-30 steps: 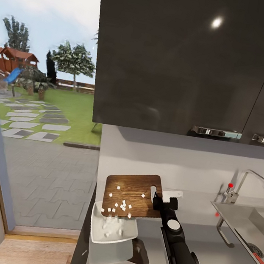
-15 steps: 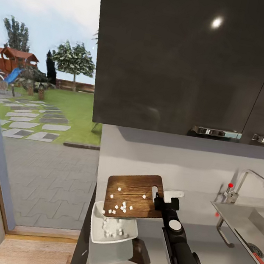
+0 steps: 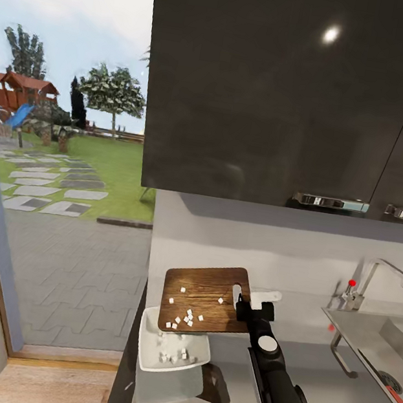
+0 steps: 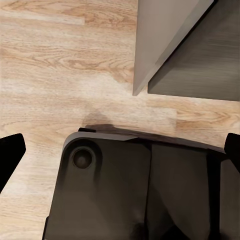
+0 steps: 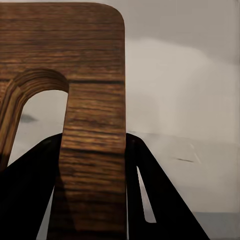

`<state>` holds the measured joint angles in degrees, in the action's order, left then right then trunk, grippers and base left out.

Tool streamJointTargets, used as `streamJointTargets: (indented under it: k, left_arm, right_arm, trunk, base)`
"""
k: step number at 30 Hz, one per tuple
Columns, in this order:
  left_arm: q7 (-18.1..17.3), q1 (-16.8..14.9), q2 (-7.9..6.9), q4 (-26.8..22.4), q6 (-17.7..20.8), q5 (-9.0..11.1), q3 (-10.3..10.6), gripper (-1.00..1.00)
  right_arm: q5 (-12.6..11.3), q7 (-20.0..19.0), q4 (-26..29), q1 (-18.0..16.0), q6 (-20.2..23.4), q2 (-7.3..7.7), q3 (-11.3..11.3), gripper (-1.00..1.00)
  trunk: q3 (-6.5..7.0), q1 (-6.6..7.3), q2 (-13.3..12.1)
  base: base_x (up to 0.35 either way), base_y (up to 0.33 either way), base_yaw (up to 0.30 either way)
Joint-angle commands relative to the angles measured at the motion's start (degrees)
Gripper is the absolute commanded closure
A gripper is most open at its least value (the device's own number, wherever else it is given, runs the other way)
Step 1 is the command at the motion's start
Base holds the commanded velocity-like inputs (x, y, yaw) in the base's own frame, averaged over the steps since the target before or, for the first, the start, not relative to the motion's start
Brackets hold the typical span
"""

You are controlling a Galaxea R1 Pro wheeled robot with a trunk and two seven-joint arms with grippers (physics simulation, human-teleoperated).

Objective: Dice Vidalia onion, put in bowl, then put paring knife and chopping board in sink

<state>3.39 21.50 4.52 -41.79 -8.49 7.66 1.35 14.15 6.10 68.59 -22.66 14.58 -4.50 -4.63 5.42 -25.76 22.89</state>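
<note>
Over the last second the chopping board [image 3: 206, 299] has shifted slightly toward the sink side and most of the loose dice on it have stayed in about the same places. The right tool [image 3: 244, 307] is clamped on the strip of wood beside the handle slot, as the right wrist view shows with both dark fingers [image 5: 165, 210] pinching the board [image 5: 90, 125]. From that grip the board slopes down toward 7 o'clock, its low corner overhanging the white bowl [image 3: 171, 351] on the grey table [image 3: 352, 397]; some diced onion [image 3: 170, 356] lies in the bowl, while more pieces [image 3: 185, 317] cling to the wood. To finish well, I judge the tilt should steepen slowly, keeping the low edge above the bowl's middle so nothing spills past its rim. The sink [image 3: 370, 331] waits at 3 o'clock. The left tool [image 4: 120, 150] hangs spread wide and empty above the wooden floor [image 4: 60, 60].
</note>
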Motion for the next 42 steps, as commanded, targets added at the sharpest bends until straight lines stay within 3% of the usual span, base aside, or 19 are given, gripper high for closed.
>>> streamJointTargets:
  k: [1, 25, 32, 42]
  left_arm:
    - [0.21, 0.03, -0.01, -0.05, -0.12, 0.51, 0.15, -1.00]
    - [0.21, 0.03, -0.02, -0.05, -0.12, 0.51, 0.15, -1.00]
    - [0.21, 0.03, -0.03, -0.05, -0.12, 0.51, 0.15, -1.00]
    - [0.21, 0.03, 0.00, -0.05, -0.12, 0.51, 0.15, -1.00]
  right_arm:
    - [0.53, 0.22, 0.05, -0.01, 0.44, 0.01, -0.11, 1.00]
    - [0.56, 0.35, 0.05, -0.01, 0.45, 0.02, -0.11, 1.00]
    - [2.24, 1.51, 0.05, -0.01, 0.37, 0.02, -0.19, 1.00]
    - [2.55, 1.89, 0.05, -0.01, 0.36, 0.02, -0.20, 1.00]
  trunk:
    - [-0.01, -0.02, 0.03]
    - [-0.01, -0.02, 0.03]
    - [-0.01, -0.02, 0.03]
    - [-0.01, -0.02, 0.03]
  base:
    - [0.000, 0.000, 0.000]
    - [0.000, 0.000, 0.000]
    - [0.000, 0.000, 0.000]
    - [0.000, 0.000, 0.000]
